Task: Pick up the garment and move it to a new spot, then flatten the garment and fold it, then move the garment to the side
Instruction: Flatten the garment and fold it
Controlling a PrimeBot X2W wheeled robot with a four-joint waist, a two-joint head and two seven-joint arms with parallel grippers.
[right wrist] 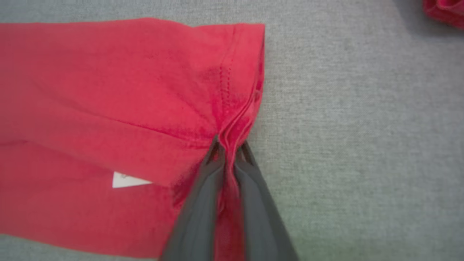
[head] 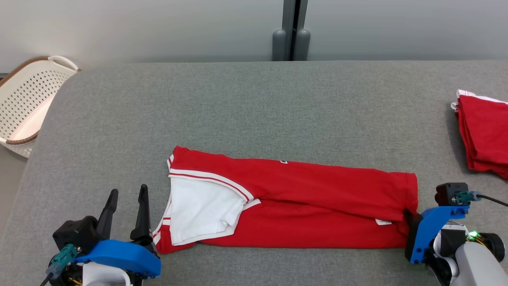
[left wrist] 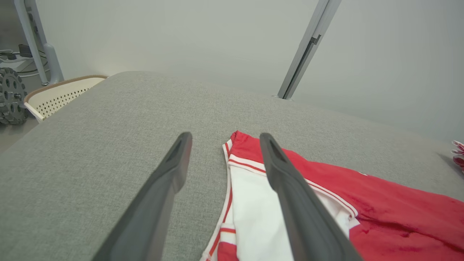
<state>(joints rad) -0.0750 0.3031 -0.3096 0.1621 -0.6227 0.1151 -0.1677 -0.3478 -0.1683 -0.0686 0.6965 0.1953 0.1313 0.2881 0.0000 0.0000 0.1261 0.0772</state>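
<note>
Grey fabric table [head: 254,99] all round, and your red garment [head: 301,194] lies near its front edge, folded into a long strip. The long axis runs side to side, with the white-panelled end pointing to the robot's left and the hem to its right. Your right gripper [right wrist: 228,145] comes in low at the hem end, fingers pinched tight on a bunched bit of hem. Your left gripper [head: 129,190] sits just beside the white end, fingers spread and holding nothing. Well past the hem end there's a pile of folded red clothes [head: 482,135]. Beyond the white end, off the table corner, stands a white basket [head: 27,103].
</note>
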